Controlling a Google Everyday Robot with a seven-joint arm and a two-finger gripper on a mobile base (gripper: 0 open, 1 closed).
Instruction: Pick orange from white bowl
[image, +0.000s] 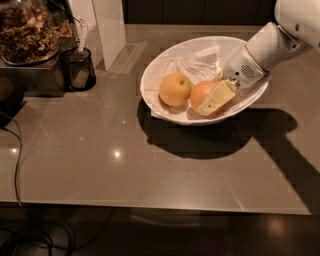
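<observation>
The white bowl (165, 60) stands on the grey counter right of the middle, with crumpled clear plastic in its back. Two fruits lie in its front. The orange (199, 92) is the redder one on the right. A paler yellow-orange fruit (174, 89) with a stem dimple lies just to its left. My gripper (210, 100) reaches into the bowl from the upper right on a white arm. Its pale yellow end lies against the orange's front right side and hides part of it.
A black mesh cup (79, 68) and a jar of nuts (27, 30) on a metal stand are at the back left. A white box (107, 30) stands behind them. A dark cable (17, 165) hangs over the counter's left front edge.
</observation>
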